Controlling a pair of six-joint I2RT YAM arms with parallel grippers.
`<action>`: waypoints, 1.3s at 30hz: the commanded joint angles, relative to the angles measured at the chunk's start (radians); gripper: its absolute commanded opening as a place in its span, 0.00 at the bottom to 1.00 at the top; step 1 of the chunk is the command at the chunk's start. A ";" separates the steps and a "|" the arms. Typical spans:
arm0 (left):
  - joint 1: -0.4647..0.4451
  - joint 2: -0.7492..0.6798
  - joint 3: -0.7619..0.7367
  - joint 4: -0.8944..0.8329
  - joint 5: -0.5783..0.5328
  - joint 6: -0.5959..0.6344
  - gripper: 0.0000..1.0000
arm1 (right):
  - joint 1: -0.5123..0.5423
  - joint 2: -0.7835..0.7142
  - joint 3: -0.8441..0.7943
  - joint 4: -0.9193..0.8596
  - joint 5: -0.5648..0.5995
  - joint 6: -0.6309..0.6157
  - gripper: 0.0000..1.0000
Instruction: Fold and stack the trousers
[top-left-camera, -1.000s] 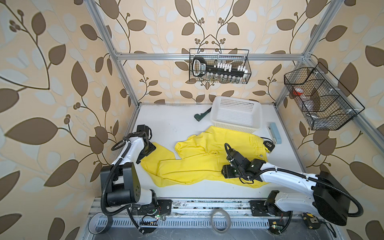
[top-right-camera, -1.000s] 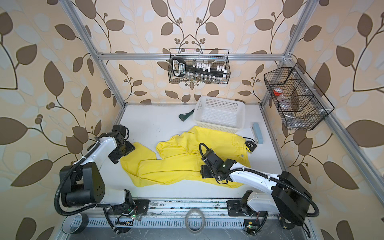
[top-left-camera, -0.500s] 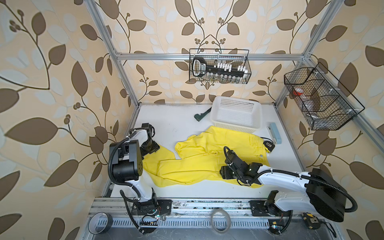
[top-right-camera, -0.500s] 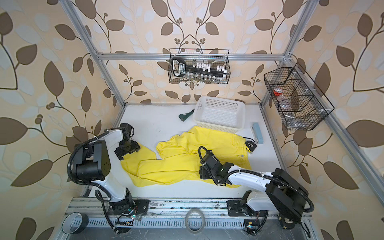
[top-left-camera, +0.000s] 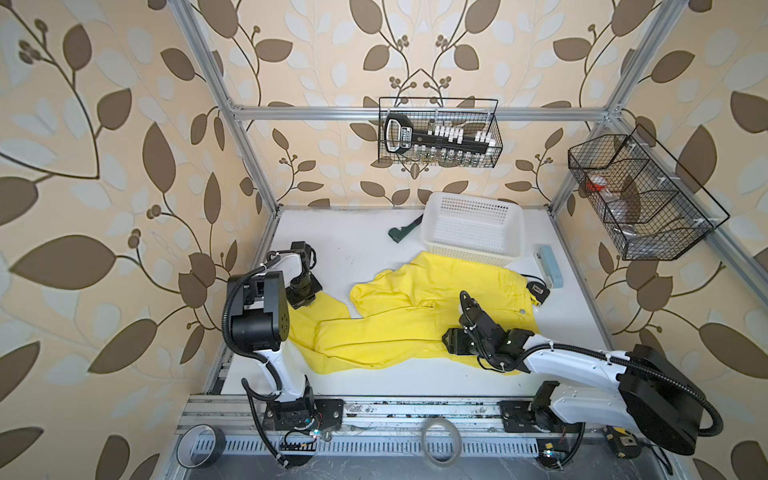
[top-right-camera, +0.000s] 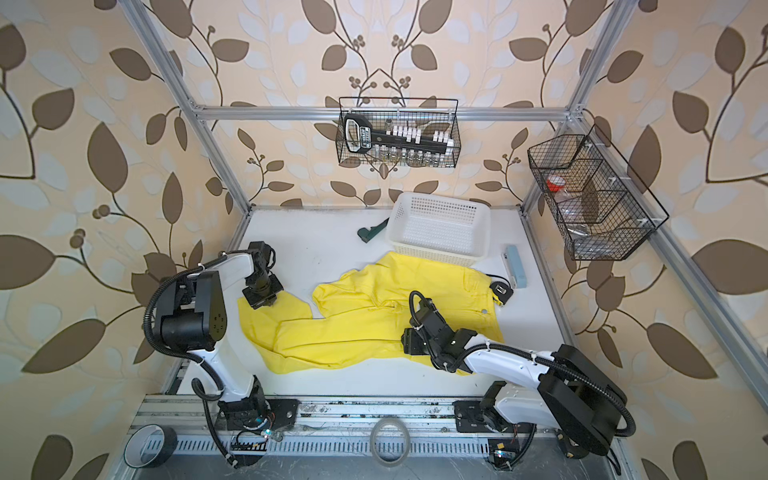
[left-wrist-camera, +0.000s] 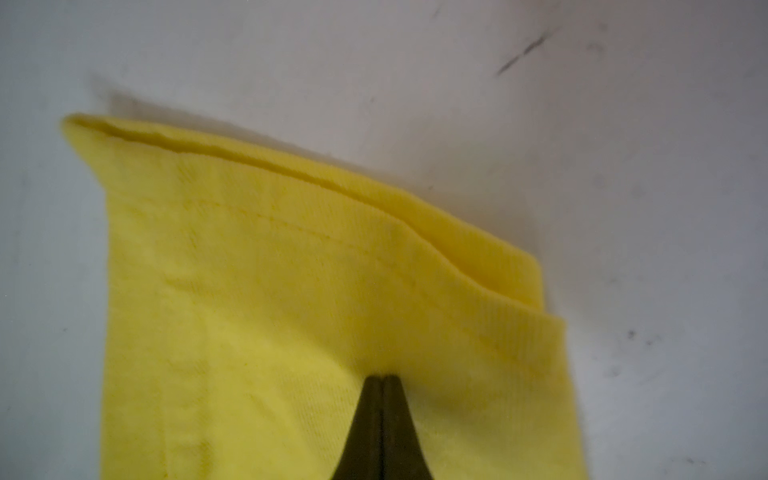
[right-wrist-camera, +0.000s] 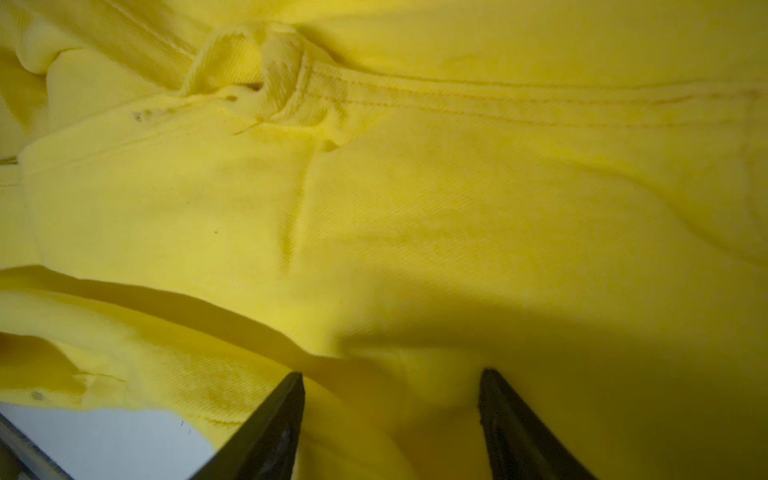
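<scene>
Robot lab cell, aluminium frame (top-left-camera: 311, 113), wallpapered walls (top-left-camera: 104, 199), wire baskets (top-left-camera: 648, 199)

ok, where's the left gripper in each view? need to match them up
In a top view: left gripper left of centre, over the trouser cuff.
In a top view: same place, over the trouser cuff.
Left wrist: shut tips at the picture's lower edge, trouser cuff beyond.
Right wrist: not in it.
Shared landmark: the trouser cuff.

Both top views look down on the whole table (top-left-camera: 357, 249); wrist cameras sit close above the trousers (left-wrist-camera: 291, 311).
</scene>
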 joint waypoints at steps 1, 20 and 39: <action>0.009 0.037 -0.020 -0.053 -0.034 0.018 0.00 | -0.035 0.004 -0.070 -0.129 0.009 0.015 0.69; -0.123 -0.081 0.113 -0.136 0.010 -0.111 0.68 | -0.076 -0.036 -0.092 -0.125 -0.021 0.001 0.68; -0.117 -0.086 0.179 -0.204 -0.226 -0.176 0.00 | -0.086 -0.018 -0.099 -0.135 -0.005 -0.004 0.68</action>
